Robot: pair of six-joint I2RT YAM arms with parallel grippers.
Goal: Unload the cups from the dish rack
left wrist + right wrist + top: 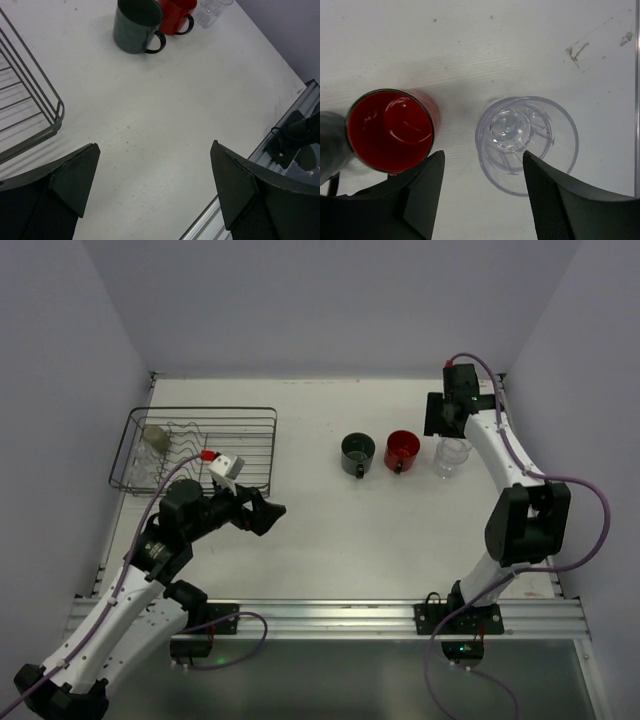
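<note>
right end effector parted, holding nothing, over clear glass mug near tabletop edge, left end effector wide open, empty

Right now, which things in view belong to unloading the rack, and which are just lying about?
Job: dish rack; olive-grey cup inside it; dark grey-green mug, red mug and clear glass cup on the table.
Just there: mounting rail; arm cables.
</note>
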